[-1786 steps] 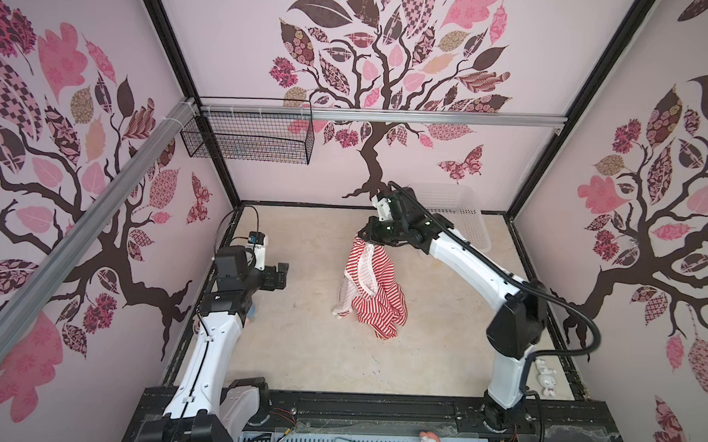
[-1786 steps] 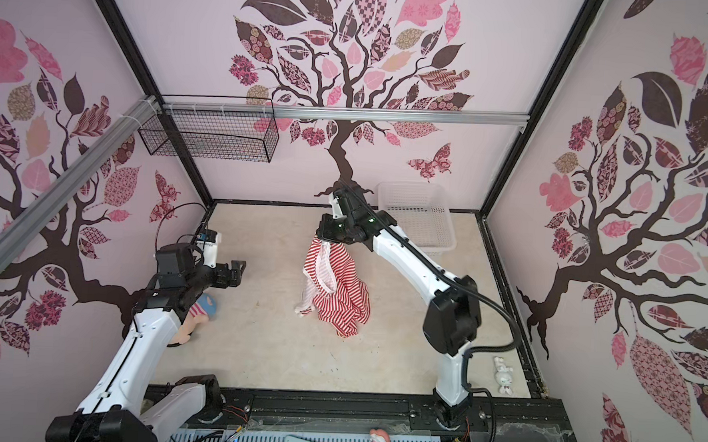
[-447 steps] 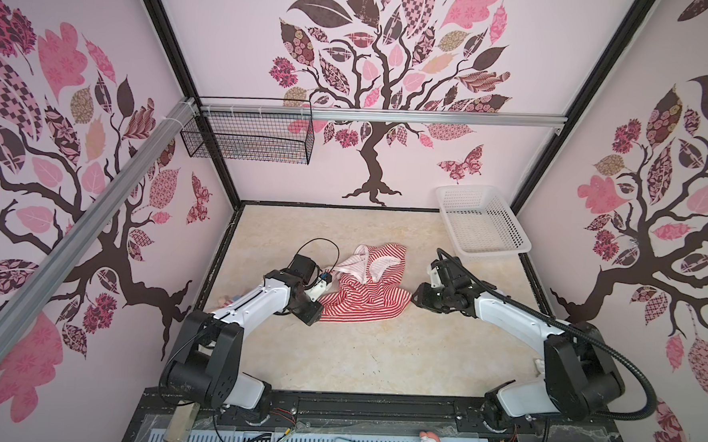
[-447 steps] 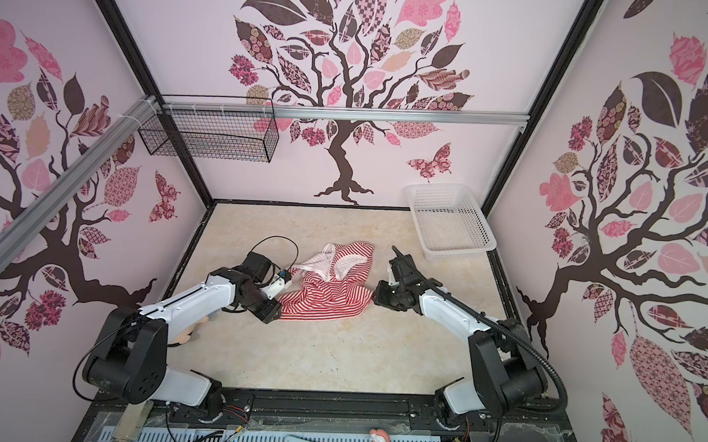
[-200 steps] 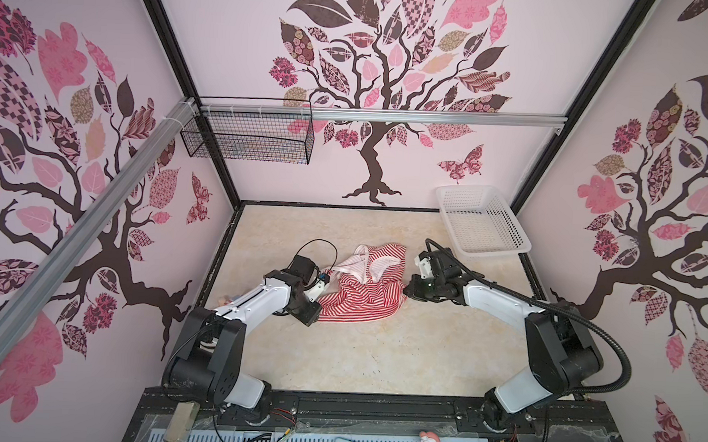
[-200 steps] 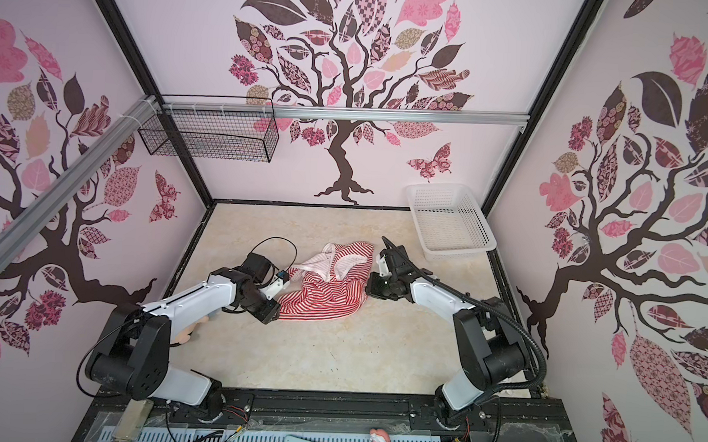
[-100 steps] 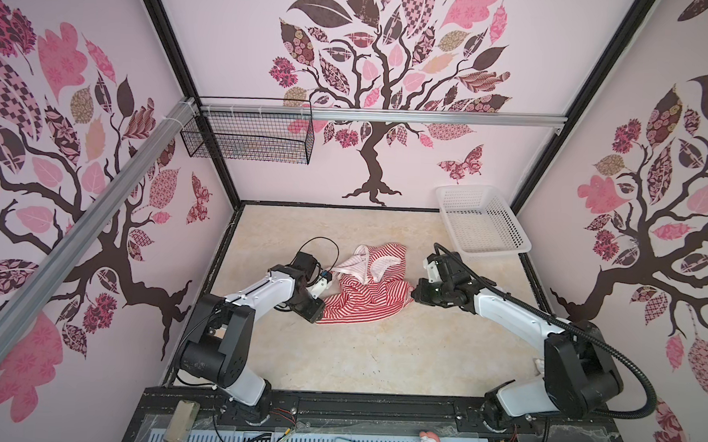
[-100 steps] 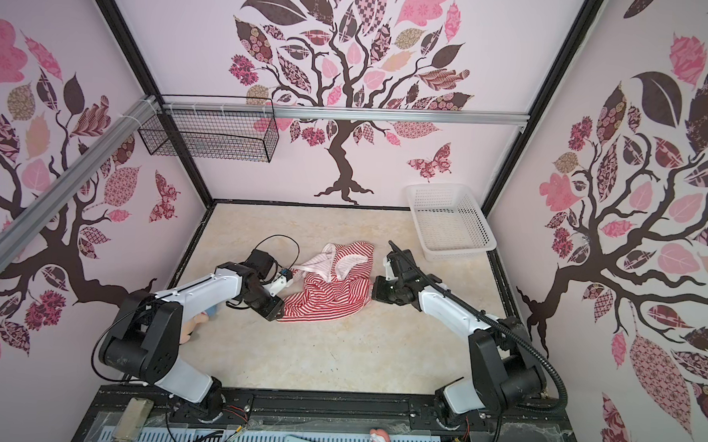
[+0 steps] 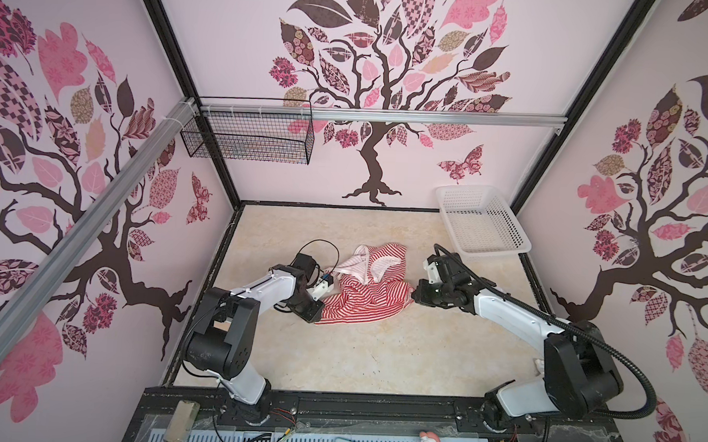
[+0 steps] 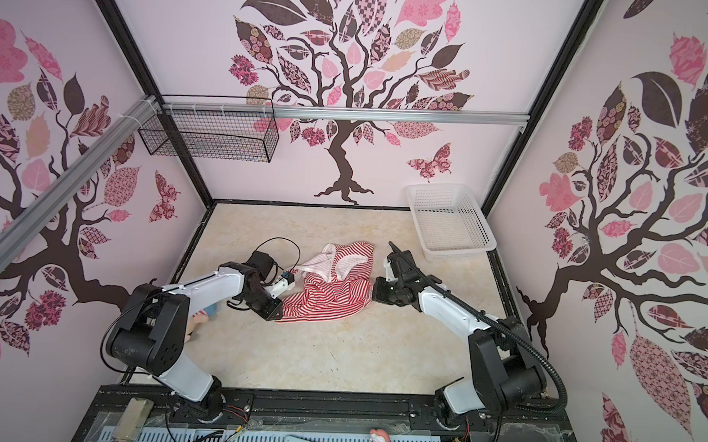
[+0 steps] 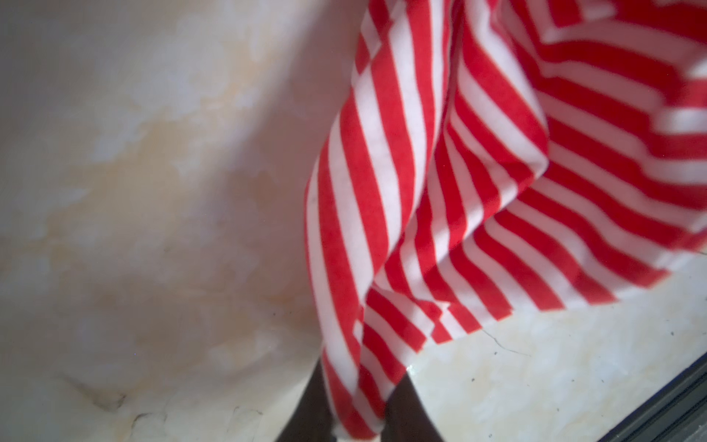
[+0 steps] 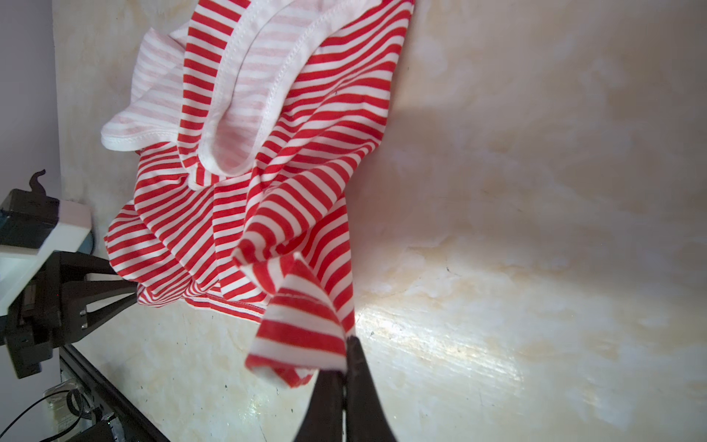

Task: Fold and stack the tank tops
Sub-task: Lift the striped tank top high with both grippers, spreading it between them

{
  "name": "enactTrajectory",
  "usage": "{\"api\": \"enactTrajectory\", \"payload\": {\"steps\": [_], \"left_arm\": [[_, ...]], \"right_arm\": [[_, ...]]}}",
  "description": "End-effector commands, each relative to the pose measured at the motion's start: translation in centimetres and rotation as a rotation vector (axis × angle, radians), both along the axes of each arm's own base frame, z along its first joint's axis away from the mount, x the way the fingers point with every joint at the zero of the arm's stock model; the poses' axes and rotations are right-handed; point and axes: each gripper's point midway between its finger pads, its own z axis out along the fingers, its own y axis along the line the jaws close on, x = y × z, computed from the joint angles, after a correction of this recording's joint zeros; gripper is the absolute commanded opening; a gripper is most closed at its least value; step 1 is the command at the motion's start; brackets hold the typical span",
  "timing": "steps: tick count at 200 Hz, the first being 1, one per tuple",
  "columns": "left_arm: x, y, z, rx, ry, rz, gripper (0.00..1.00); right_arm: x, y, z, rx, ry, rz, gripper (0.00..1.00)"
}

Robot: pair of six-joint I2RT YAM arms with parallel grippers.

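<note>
Since second ago: my left end effector (image 11: 357, 413) now pinched on tank top (image 9: 365, 295) hem corner. Tank top crumpled mid-worktop (image 9: 336, 362). Right end effector (image 12: 340, 367) pinched on opposite corner. Fabric soft, light, limp; hem corners best hold.

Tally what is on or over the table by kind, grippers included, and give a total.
Tank top: 1
White basket: 1
Wire basket: 1
Grippers: 2, left gripper and right gripper, each shut on the tank top
Toys: 2
Total: 7
</note>
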Motion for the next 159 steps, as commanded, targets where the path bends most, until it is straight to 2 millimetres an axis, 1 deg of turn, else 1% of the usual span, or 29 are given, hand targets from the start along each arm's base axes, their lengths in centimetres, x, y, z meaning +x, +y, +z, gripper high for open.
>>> {"api": "enactTrajectory", "payload": {"steps": [1,15,23,34,46,61,81,90,93,99,114,119,125,126,128,130,133,134,146,159], "left_arm": [[0.2,-0.2,1.9,-0.054,-0.038,-0.005,0.09],[0.0,-0.7,2.9,-0.082,-0.044,-0.020,0.00],[0.0,-1.0,3.8,-0.108,-0.043,-0.024,0.00],[0.0,-1.7,5.7,-0.172,-0.044,-0.026,0.00],[0.2,-2.5,8.5,-0.265,-0.051,-0.024,0.00],[1.1,-2.7,12.2,-0.335,-0.100,-0.003,0.00],[2.5,-2.7,16.7,-0.365,-0.182,0.037,0.00],[2.9,-2.8,19.1,-0.378,-0.221,0.051,0.00],[3.0,-2.8,19.9,-0.382,-0.233,0.055,0.00],[3.0,-2.8,21.4,-0.392,-0.256,0.060,0.00],[2.2,-2.9,25.4,-0.421,-0.320,0.044,0.00],[1.7,-2.9,26.5,-0.426,-0.337,0.036,0.00],[1.0,-2.8,27.8,-0.432,-0.363,0.022,0.00],[0.9,-2.8,28.0,-0.432,-0.367,0.020,0.00],[0.7,-2.7,28.3,-0.433,-0.372,0.018,0.00],[0.5,-2.7,28.9,-0.435,-0.388,0.013,0.00],[0.2,-2.6,29.5,-0.436,-0.403,0.008,0.00],[0.0,-2.6,29.7,-0.437,-0.407,0.007,0.00],[-1.5,-2.4,32.2,-0.454,-0.464,-0.004,0.00],[-3.2,-2.3,35.1,-0.487,-0.542,-0.010,0.00]], "right_arm": [[0.8,-0.3,1.8,-0.010,-0.042,-0.021,0.00],[1.0,-0.3,2.8,-0.007,-0.067,-0.027,0.00],[1.4,-0.3,3.9,-0.005,-0.086,-0.034,0.00],[2.1,-0.5,5.6,-0.011,-0.118,-0.048,0.00],[2.8,-0.9,8.0,-0.032,-0.158,-0.069,0.00],[3.9,-1.7,12.0,-0.068,-0.229,-0.102,0.00],[5.1,-2.8,17.2,-0.112,-0.317,-0.155,0.00],[5.5,-3.1,19.7,-0.120,-0.349,-0.172,0.00],[5.5,-3.3,20.2,-0.125,-0.350,-0.175,0.00],[5.5,-3.2,22.0,-0.116,-0.372,-0.176,0.00],[4.6,-3.0,26.0,-0.100,-0.431,-0.166,0.00],[4.1,-3.0,27.0,-0.101,-0.445,-0.159,0.00],[3.3,-2.9,28.7,-0.096,-0.473,-0.151,0.00],[3.3,-2.8,29.2,-0.090,-0.487,-0.151,0.00],[3.0,-2.8,29.3,-0.095,-0.485,-0.145,0.00],[2.7,-2.8,30.1,-0.092,-0.503,-0.144,0.00],[2.3,-2.8,30.4,-0.102,-0.508,-0.142,0.00],[2.1,-2.7,31.0,-0.097,-0.522,-0.141,0.00],[-0.1,-2.5,33.7,-0.115,-0.595,-0.110,0.00],[-2.4,-2.9,36.8,-0.131,-0.682,-0.115,0.00]]}}
